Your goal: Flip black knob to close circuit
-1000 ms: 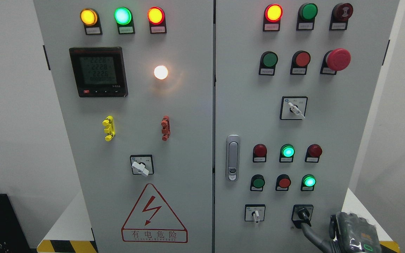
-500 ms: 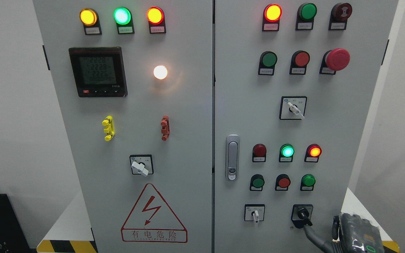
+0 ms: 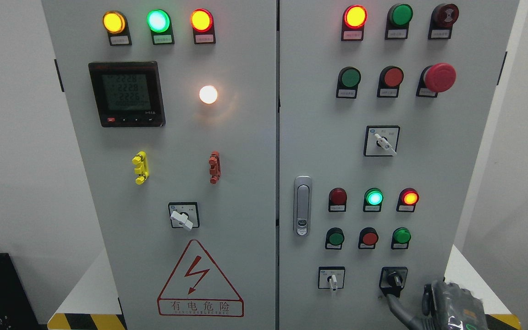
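Note:
The black knob (image 3: 393, 279) sits on its black plate at the lower right of the cabinet's right door (image 3: 319, 137), its handle pointing down and slightly right. My right hand (image 3: 449, 306) comes in at the bottom right corner, mostly cut off by the frame edge. One dark finger (image 3: 394, 303) stretches up and left, its tip just below the knob's plate, holding nothing. Above the knob, a red lamp (image 3: 409, 197) and a green lamp (image 3: 374, 197) glow, while the green button (image 3: 401, 236) is dark. My left arm is out of view.
A white-handled selector (image 3: 332, 278) sits left of the black knob, another (image 3: 383, 142) higher up. The door latch (image 3: 302, 206) is at the door's left edge. A red mushroom stop button (image 3: 440, 77) sticks out at upper right. The left door carries a meter (image 3: 126, 94) and a warning triangle (image 3: 200, 279).
The right red lamp has lit and the green button below it has gone dark. The knob's handle has turned from down-right towards down. My right hand has slid left and lower.

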{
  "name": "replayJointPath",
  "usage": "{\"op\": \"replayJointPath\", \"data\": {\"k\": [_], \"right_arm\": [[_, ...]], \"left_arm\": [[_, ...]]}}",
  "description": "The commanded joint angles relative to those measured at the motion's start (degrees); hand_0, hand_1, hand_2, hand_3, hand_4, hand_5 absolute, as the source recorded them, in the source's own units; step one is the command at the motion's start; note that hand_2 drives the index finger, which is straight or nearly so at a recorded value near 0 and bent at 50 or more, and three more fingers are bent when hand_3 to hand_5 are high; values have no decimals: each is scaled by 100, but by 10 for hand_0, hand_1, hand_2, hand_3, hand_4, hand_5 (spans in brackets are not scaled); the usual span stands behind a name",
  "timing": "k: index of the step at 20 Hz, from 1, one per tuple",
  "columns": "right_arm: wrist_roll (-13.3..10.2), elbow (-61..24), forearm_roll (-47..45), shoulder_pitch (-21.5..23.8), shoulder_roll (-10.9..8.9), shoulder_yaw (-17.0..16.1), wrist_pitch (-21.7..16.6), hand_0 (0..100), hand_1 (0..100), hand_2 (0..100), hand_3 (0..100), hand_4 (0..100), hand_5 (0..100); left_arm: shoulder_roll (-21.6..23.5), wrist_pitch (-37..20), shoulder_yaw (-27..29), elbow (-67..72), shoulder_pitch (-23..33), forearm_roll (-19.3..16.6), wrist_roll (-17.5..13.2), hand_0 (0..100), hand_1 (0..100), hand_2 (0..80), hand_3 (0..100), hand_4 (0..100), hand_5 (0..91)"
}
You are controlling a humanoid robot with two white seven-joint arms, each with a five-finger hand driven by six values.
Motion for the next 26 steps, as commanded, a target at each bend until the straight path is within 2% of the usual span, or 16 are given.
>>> {"op": "replayJointPath", "data": {"k": [1,3,5,7,8,9,10,12,13,14,15,18,21,26], "right_arm": [[-87,-184,-303,266,353,20,-83,0,201,896,1000,892,909],[-70,-509,-1109,547,327,-7,-302,0,190,838,1000,873,866],[-44,-991,-2513,994,344,-312,-784,0,163,725,1000,798,752],[167,-1326,-3780,1434,344,-664,-1303,0,119,494,768,585,436],[359,-1432,-4343,1610,344,-848,-1566,0,102,380,593,420,253],[587,-1555,-4914,1812,344,-1103,-1786,0,90,267,437,313,110],[842,-1678,-5546,2023,344,-1297,-1911,0,83,191,344,238,30],[1265,-1872,-6759,2453,344,-1491,-1929,0,60,20,153,58,0],[1353,-1899,-7261,2638,336,-1570,-1938,0,54,2,133,41,0],[1363,-1899,-7623,2796,344,-1615,-1947,0,20,0,50,0,0],[1372,-1899,-7870,2955,344,-1624,-1964,0,2,0,24,0,0],[1407,-1899,-8320,3307,344,-1615,-2113,0,0,0,0,0,0],[1837,-1899,-8532,3588,353,-1571,-2430,0,0,0,0,0,0],[1899,-1890,-8541,3888,362,-1396,-2659,0,0,0,0,0,0]], "left_arm": [[0,4,0,-5,-3,0,-2,120,556,0,0,0,0],[0,4,0,-5,-3,0,-2,120,556,0,0,0,0],[0,4,0,3,6,0,-2,120,556,0,0,0,0],[0,4,0,-5,-3,0,-2,120,556,0,0,0,0],[0,4,0,-5,-3,0,-2,120,556,0,0,0,0],[0,4,0,3,-3,0,-2,120,556,0,0,0,0],[0,4,0,3,-3,0,-2,120,556,0,0,0,0],[0,4,0,3,-3,0,-2,120,556,0,0,0,0],[0,4,0,3,6,0,-2,120,556,0,0,0,0],[0,4,0,3,-3,0,-10,120,556,0,0,0,0],[0,4,0,-5,6,0,-2,120,556,0,0,0,0],[0,4,0,3,-3,0,-2,120,556,0,0,0,0],[0,4,0,3,-3,0,-2,120,556,0,0,0,0],[0,4,0,-5,6,0,-2,120,556,0,0,0,0]]}}
